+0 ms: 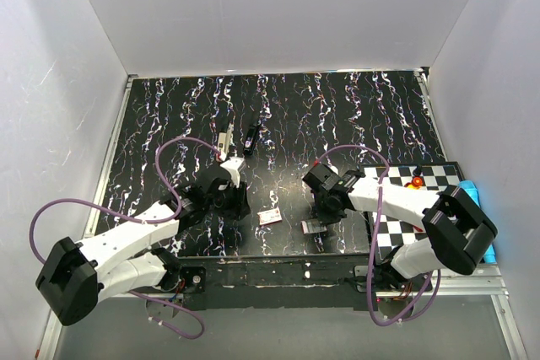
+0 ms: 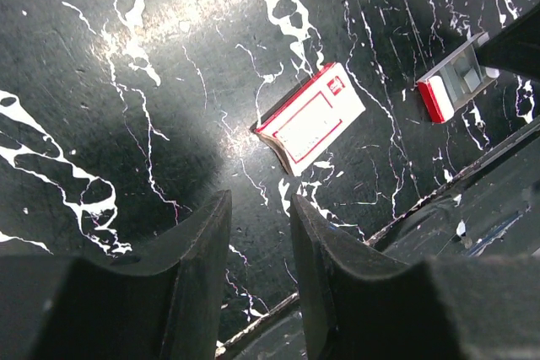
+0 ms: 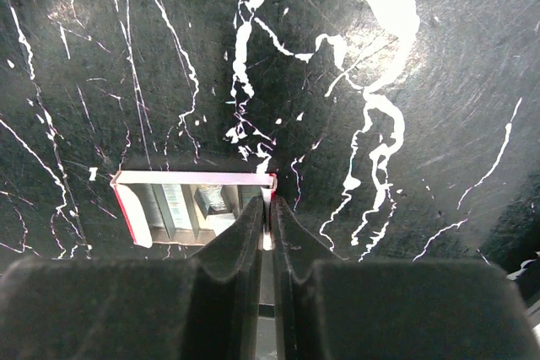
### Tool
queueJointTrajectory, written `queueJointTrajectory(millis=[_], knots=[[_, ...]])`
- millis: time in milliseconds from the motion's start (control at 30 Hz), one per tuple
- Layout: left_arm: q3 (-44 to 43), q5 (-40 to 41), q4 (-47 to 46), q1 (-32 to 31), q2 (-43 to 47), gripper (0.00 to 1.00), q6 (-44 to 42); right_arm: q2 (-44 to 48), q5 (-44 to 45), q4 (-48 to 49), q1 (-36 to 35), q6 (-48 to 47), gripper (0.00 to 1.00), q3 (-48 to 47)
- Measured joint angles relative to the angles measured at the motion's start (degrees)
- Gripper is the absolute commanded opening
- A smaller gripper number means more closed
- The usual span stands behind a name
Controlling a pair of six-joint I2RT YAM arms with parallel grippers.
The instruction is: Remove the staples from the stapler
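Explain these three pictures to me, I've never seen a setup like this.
These are two robot arms at a black marbled table. The wide picture looks down from above; the other two come from a camera on each wrist. The left hand hangs open and empty near a small red-and-white box. The right hand pinches the wall of a small open box. Farther back lie the grey stapler and a slim black tool. A checkered board sits at the right.

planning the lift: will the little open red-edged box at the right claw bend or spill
Probably light and flimsy: the open box looks thin-walled, so the wall may bend where the right claw pinches it. Tilted, its contents could spill.
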State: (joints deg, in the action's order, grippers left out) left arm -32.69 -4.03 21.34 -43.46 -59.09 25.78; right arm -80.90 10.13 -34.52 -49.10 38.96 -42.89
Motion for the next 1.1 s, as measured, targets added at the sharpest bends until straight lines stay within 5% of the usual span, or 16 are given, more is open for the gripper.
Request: queueJointTrajectory(millis=[267,1100], knots=[[1.0,0.0,0.0,-1.1,-1.2,0.33,2.1,-0.6,0.0,0.0,0.0,-0.2,0.01,-0.6],[2.8,-0.2,-5.2,-3.1,-12.7,0.33,4.5,-7.1,-0.2,-0.9,0.6,-2.1,0.01,-7.5]])
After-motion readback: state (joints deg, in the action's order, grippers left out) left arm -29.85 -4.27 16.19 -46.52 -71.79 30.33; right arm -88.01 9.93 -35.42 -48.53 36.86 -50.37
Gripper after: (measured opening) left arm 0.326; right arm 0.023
